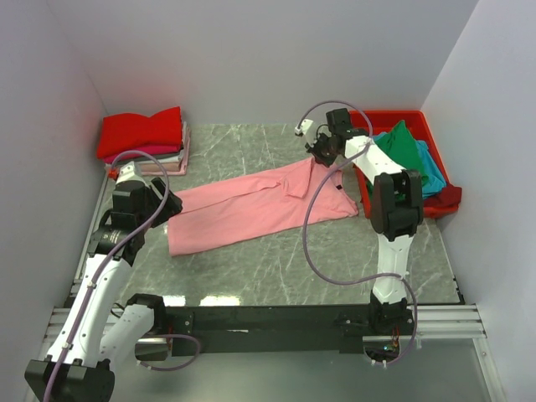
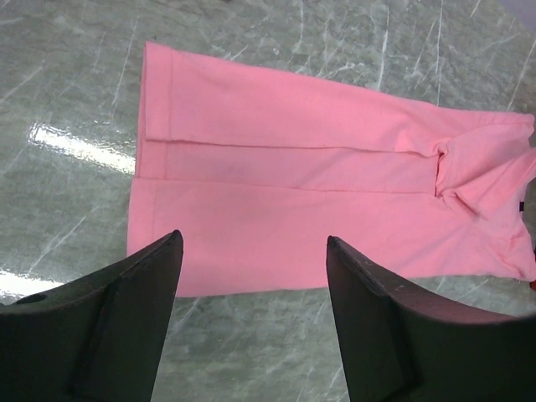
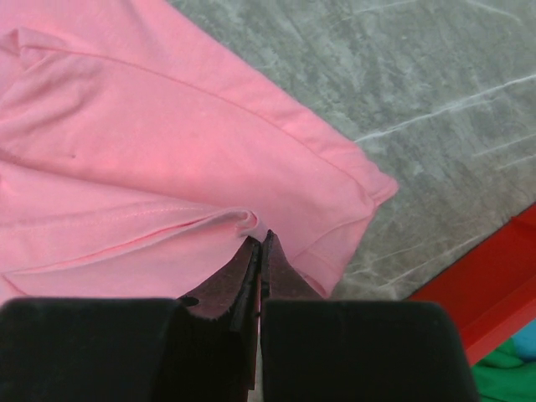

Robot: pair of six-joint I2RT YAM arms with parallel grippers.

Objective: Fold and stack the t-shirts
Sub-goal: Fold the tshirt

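Observation:
A light pink t-shirt (image 1: 251, 208) lies folded lengthwise across the middle of the table, hem end to the left, neck end to the right. My right gripper (image 1: 319, 154) is shut on a pinch of the pink shirt (image 3: 167, 167) at a fold near its sleeve, and the cloth bunches at the tips (image 3: 260, 235). My left gripper (image 1: 170, 206) hangs open just off the shirt's hem end; in the left wrist view the pink shirt (image 2: 318, 201) lies ahead of the spread fingers (image 2: 142, 301) with nothing between them. A stack of folded shirts, red on top (image 1: 142, 132), sits at the far left.
A rigid red bin (image 1: 400, 119) at the far right holds green (image 1: 402, 149), teal-blue (image 1: 432, 172) and maroon (image 1: 449, 198) shirts. Grey walls close in on the left, back and right. The red bin's edge (image 3: 494, 293) shows in the right wrist view.

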